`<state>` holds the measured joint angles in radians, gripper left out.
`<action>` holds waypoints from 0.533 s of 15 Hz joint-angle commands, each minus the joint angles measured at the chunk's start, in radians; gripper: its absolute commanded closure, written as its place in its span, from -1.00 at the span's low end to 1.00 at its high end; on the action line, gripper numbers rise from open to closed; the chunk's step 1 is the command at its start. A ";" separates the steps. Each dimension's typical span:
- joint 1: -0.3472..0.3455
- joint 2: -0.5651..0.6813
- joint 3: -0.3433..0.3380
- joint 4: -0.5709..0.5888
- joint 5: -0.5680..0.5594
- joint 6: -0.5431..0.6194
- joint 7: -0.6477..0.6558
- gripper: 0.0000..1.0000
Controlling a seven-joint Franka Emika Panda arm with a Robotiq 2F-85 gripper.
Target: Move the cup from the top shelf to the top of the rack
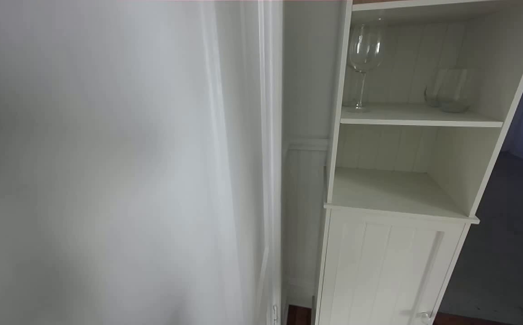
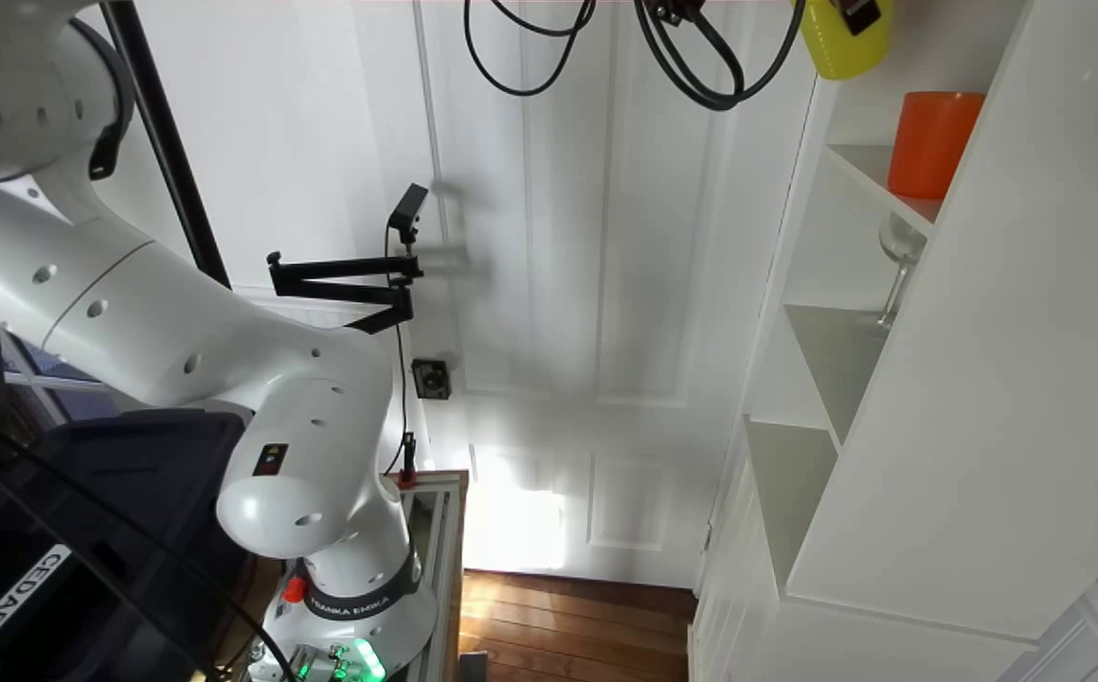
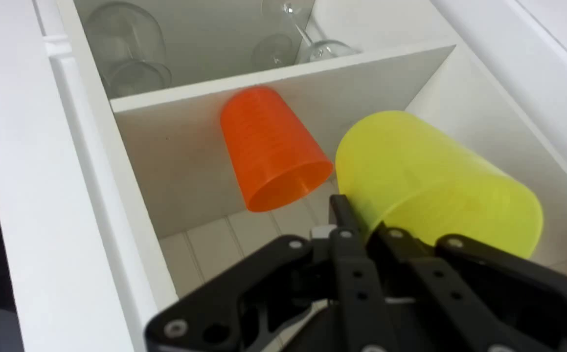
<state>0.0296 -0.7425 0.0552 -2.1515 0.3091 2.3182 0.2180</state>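
A yellow cup point(image 3: 425, 151) is held by my gripper point(image 3: 365, 226), with one finger outside its wall and one inside, at the rim. In an exterior view the yellow cup point(image 2: 847, 43) is above the level of the top shelf point(image 2: 875, 170), cut by the picture's upper edge. I cannot tell how far inside the compartment it is. An orange cup point(image 3: 273, 151) stands on that shelf, beside the yellow one; it also shows in an exterior view point(image 2: 932, 142). The wrist picture stands roughly upside down. The top of the rack is not clearly in view.
Below, a wine glass point(image 1: 366, 49) and clear tumblers point(image 1: 453, 90) stand on the middle shelf point(image 1: 423, 122). The cabinet side panel point(image 2: 1013, 379) and the wall of the compartment point(image 3: 503, 142) bound the space. Cables point(image 2: 719, 95) hang from the arm near a white door point(image 2: 558, 284).
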 commanded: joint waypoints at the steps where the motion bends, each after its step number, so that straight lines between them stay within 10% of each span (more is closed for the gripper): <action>1: -0.020 0.015 0.019 -0.009 -0.009 0.108 0.032 0.98; 8: -0.063 0.064 0.049 -0.019 -0.043 0.212 0.088 0.98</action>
<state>0.0044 -0.6897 0.0765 -2.1697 0.3062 2.4905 0.2486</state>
